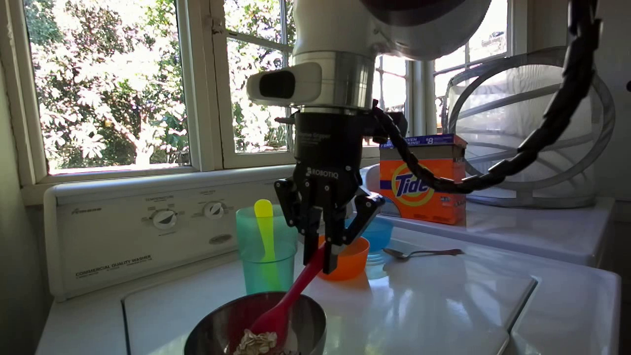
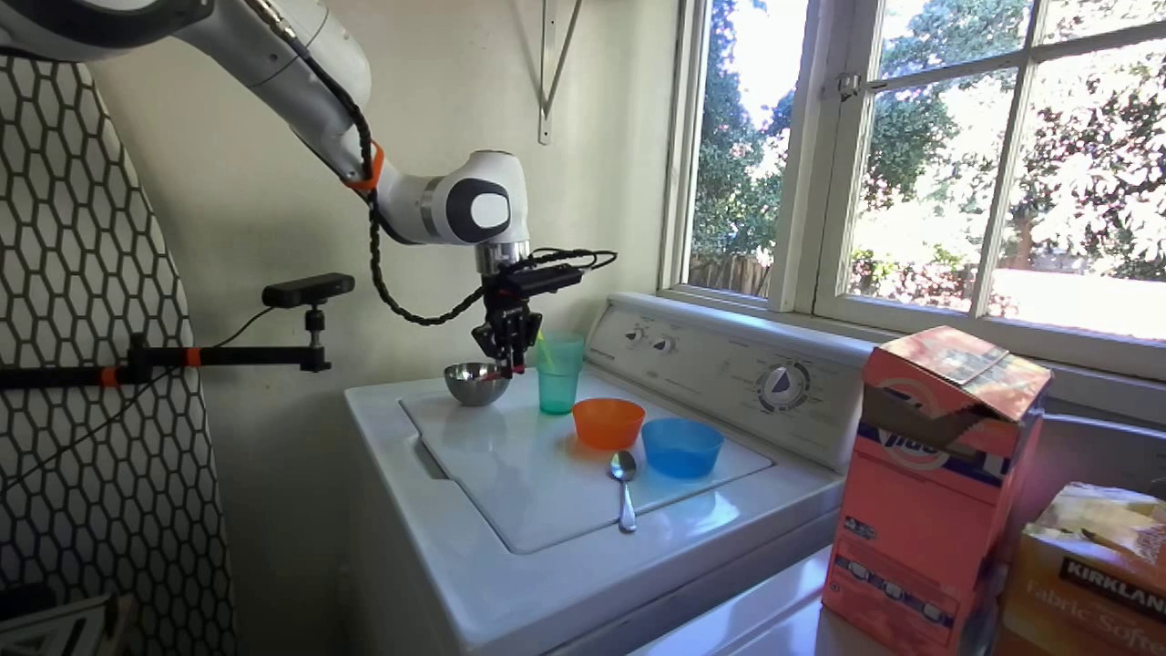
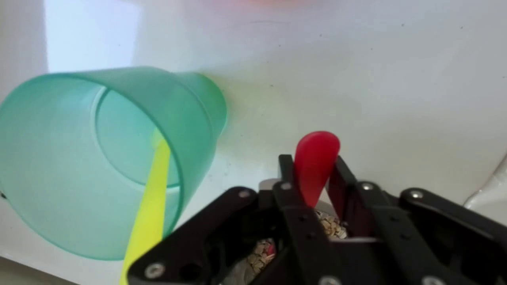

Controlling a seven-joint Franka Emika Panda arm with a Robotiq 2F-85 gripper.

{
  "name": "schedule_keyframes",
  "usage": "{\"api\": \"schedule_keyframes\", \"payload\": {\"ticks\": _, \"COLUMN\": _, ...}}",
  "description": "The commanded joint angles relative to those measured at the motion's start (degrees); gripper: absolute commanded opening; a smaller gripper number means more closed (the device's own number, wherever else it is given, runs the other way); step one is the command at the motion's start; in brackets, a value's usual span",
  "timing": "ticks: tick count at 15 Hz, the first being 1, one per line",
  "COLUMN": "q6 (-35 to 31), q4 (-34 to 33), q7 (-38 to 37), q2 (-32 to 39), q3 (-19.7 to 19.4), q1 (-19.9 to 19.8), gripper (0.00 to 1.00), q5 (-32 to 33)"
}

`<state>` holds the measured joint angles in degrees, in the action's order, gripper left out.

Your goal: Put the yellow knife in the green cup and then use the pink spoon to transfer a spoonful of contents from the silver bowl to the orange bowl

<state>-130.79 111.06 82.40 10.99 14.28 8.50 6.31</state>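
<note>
My gripper (image 1: 320, 260) is shut on the handle of the pink spoon (image 1: 298, 286). The handle end sticks out between the fingertips in the wrist view (image 3: 318, 148). The spoon slants down into the silver bowl (image 1: 217, 320), which also shows in an exterior view (image 2: 475, 392). Pale flakes (image 1: 256, 341) lie at the spoon's head; I cannot tell how many are on it. The green cup (image 1: 251, 266) stands upright beside the gripper, with the yellow knife (image 1: 264, 222) leaning inside it; both show in the wrist view. The orange bowl (image 2: 608, 425) stands beyond the cup.
A blue bowl (image 2: 681, 448) stands beside the orange bowl. A metal spoon (image 2: 626, 487) lies in front of them on the white washer lid (image 2: 510, 474). The washer's control panel (image 1: 123, 236) rises behind the cup. A Tide box (image 1: 423, 182) stands beyond.
</note>
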Motion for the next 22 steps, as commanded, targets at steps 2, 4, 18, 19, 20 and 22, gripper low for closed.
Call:
{"api": "schedule_keyframes", "payload": {"ticks": 2, "q6": -0.6, "q4": 0.6, "q7": 6.4, "q2": -0.4, "q3": -0.1, "q1": -1.7, "gripper": 0.06, "q5": -6.4}}
{"api": "schedule_keyframes", "payload": {"ticks": 4, "q6": -0.5, "q4": 0.6, "q7": 8.2, "q2": -0.4, "q3": -0.2, "q1": -2.1, "gripper": 0.06, "q5": -8.4}}
{"api": "schedule_keyframes", "payload": {"ticks": 18, "q6": 0.3, "q4": 0.9, "q7": 24.9, "q2": -1.0, "q3": -0.6, "q1": -5.3, "gripper": 0.06, "q5": -26.7}}
{"api": "schedule_keyframes", "payload": {"ticks": 19, "q6": 0.2, "q4": -0.2, "q7": 22.0, "q2": 0.0, "q3": -1.0, "q1": -4.2, "gripper": 0.06, "q5": -24.1}}
{"api": "schedule_keyframes", "payload": {"ticks": 20, "q6": 0.2, "q4": -0.2, "q7": 22.3, "q2": 0.0, "q3": -1.1, "q1": -4.3, "gripper": 0.25, "q5": -24.3}}
{"api": "schedule_keyframes", "payload": {"ticks": 22, "q6": 0.2, "q4": -0.2, "q7": 22.2, "q2": 0.0, "q3": -1.1, "q1": -4.3, "gripper": 0.25, "q5": -24.3}}
